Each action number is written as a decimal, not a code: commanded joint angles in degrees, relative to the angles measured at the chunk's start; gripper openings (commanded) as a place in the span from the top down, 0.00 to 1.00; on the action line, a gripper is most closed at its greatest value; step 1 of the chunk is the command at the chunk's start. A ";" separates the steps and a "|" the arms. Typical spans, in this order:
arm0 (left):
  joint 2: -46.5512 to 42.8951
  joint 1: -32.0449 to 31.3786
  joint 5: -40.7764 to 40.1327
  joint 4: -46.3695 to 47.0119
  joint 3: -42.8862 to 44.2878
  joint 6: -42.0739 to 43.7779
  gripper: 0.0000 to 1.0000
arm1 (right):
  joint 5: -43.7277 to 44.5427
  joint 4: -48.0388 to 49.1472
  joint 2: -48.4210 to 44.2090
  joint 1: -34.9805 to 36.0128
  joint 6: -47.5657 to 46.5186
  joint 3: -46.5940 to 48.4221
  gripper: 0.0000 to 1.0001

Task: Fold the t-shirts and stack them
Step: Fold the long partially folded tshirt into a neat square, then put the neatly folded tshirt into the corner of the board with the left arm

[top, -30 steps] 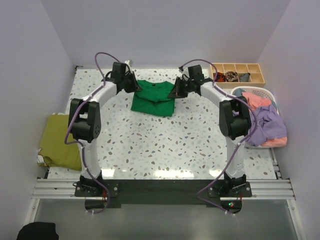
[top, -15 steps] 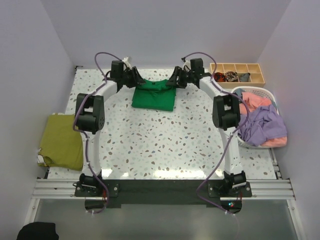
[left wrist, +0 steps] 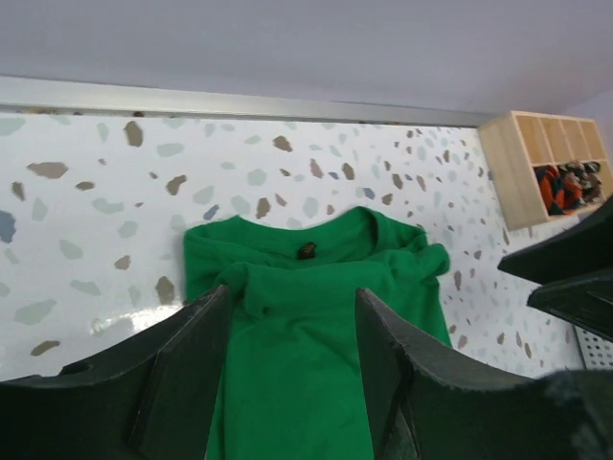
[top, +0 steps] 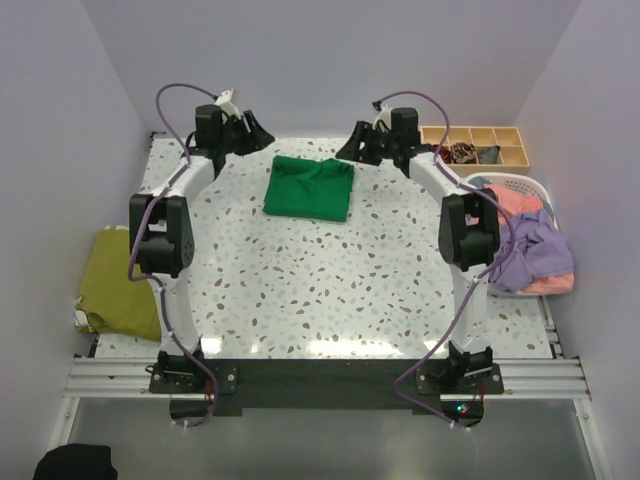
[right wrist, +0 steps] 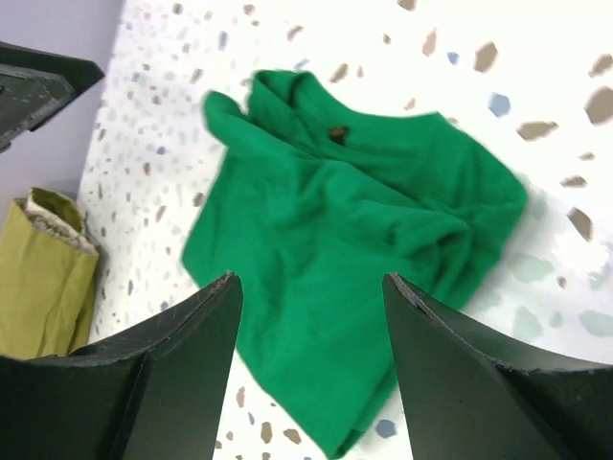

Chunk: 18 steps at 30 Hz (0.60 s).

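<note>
The bright green folded cloth t-shirt [top: 308, 188] lies flat at the far middle of the speckled white table [top: 300, 290] (collar toward the back wall). The left gripper [top: 260, 132] and the right gripper [top: 347, 152] hover by its far corners, jaws apart, holding nothing.

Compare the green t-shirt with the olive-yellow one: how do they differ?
The green t-shirt is bright and lies far back on the table; the olive-yellow t-shirt is dull and sits at its left edge. The green one shows its collar; the olive-yellow one shows none. Both are folded.
</note>
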 commanded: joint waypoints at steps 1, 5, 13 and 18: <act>-1.92 -3.51 7.49 3.85 -0.89 2.80 0.42 | -0.93 1.93 -3.17 3.94 -1.63 -0.04 0.35; 5.02 -5.02 17.33 1.65 7.61 1.85 0.52 | -1.37 -0.09 0.52 5.97 -0.76 3.56 0.37; 13.28 -5.37 21.38 2.35 11.51 0.88 0.57 | -0.15 -0.53 6.84 6.23 0.39 8.31 0.38; 16.63 -5.37 20.34 5.16 12.74 0.96 0.57 | 2.93 -3.25 10.98 6.23 -2.68 14.02 0.38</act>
